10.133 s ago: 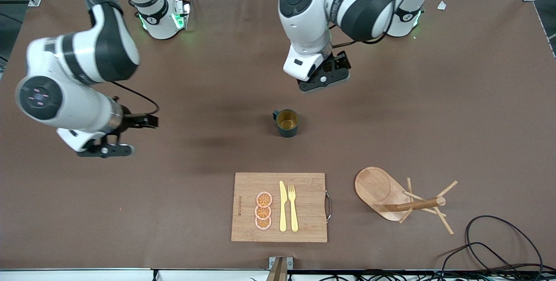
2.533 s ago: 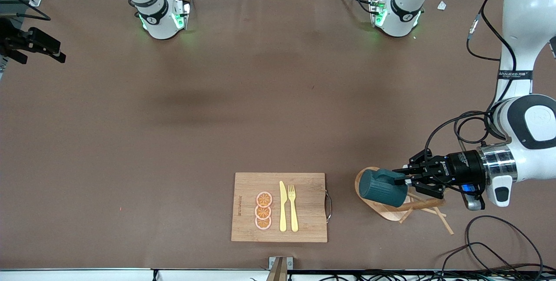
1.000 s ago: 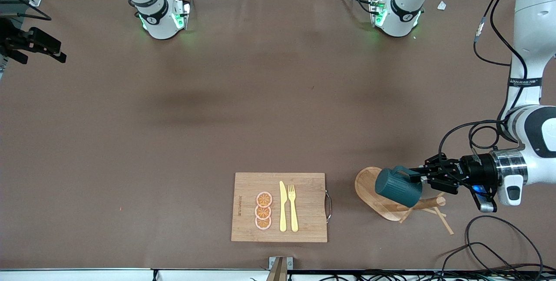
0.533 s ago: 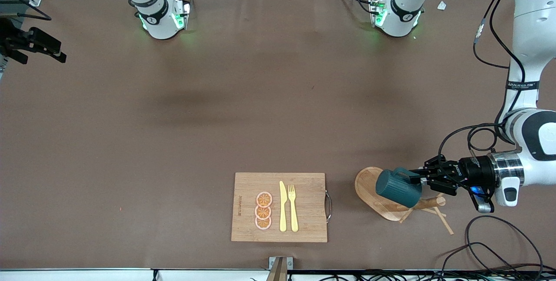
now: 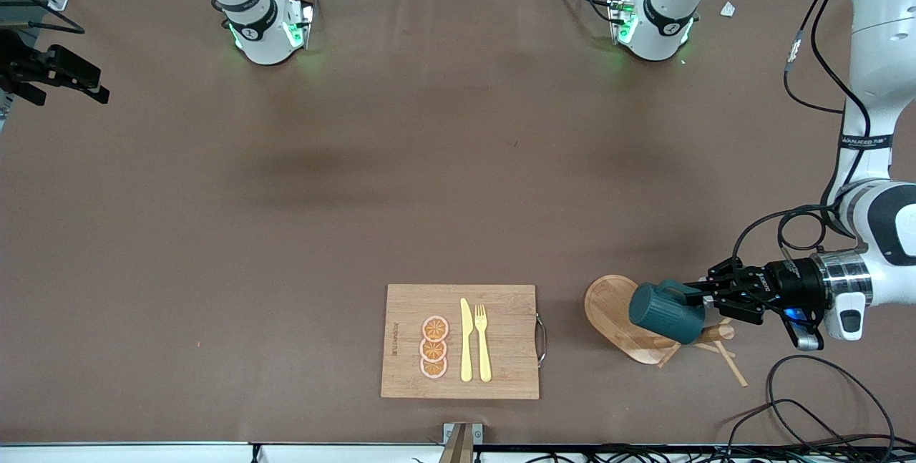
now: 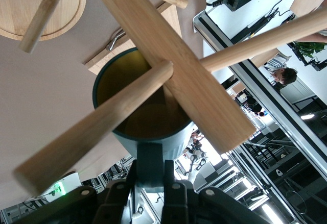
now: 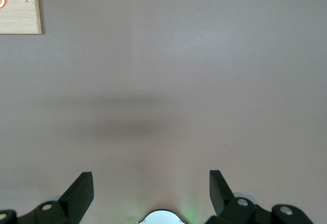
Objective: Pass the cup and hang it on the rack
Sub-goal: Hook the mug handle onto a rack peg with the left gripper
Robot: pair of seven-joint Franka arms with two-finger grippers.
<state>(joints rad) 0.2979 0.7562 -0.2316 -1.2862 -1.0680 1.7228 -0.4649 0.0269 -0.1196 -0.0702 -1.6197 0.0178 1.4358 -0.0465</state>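
Observation:
The dark teal ribbed cup [image 5: 665,313] lies on its side in the air over the rack [image 5: 615,309], its bottom turned toward the right arm's end. My left gripper [image 5: 705,296] is shut on its loop handle. In the left wrist view the cup's mustard inside [image 6: 148,117] faces me, with the rack's thick post [image 6: 173,71] and one thin peg [image 6: 97,127] crossing in front of its mouth; my left gripper [image 6: 149,175] clamps the handle. My right gripper [image 7: 152,175] is open and empty, waiting high over bare table at the right arm's end.
A rectangular bamboo cutting board [image 5: 408,338] with orange slices, a yellow knife and a fork lies beside the rack, toward the right arm's end. Black cables [image 5: 809,406] coil on the table nearer the front camera than my left gripper.
In the last second my left gripper has drawn the cup a little toward the left arm's end and slightly lower over the rack's post. The right arm is now still.

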